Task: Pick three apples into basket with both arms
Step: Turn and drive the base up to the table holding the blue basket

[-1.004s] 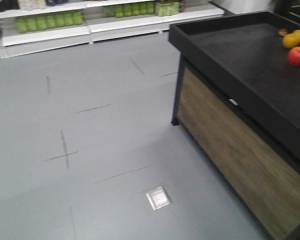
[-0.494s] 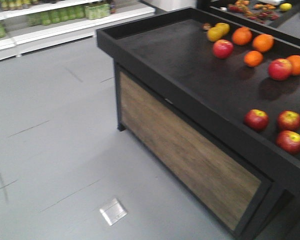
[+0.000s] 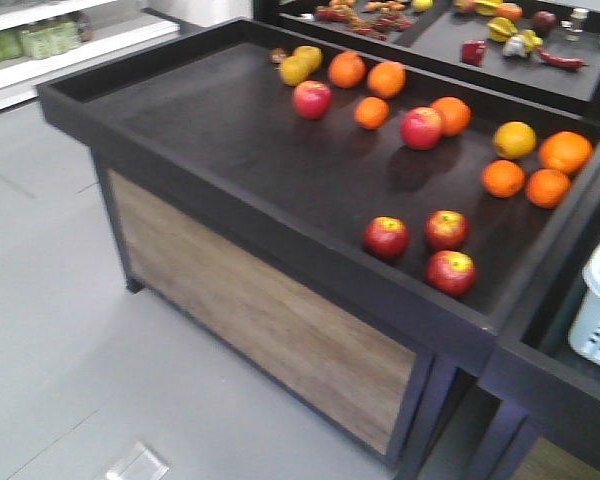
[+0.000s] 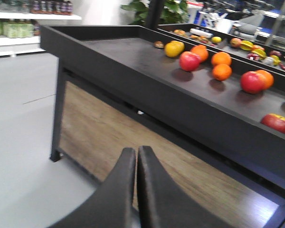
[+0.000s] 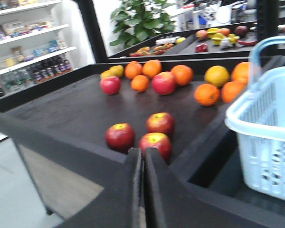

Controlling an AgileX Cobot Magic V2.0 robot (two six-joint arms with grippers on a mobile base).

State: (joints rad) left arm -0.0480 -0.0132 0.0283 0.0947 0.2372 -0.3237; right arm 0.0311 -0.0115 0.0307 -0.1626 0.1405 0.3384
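A black tabletop [image 3: 230, 130] with a raised rim stands on a wood-panelled base. Three dark red apples [image 3: 446, 229] sit clustered near its front edge, toward the right corner. Oranges [image 3: 525, 180] and two brighter red apples [image 3: 313, 99] are scattered toward the back edge. A pale blue basket [image 5: 266, 137] stands in a lower tray just past the tabletop's right edge. The left claw [image 4: 136, 149] has its fingers pressed together on nothing, in front of the wood panel. The right claw [image 5: 142, 151] is likewise closed and empty, short of the front edge and facing the dark apples.
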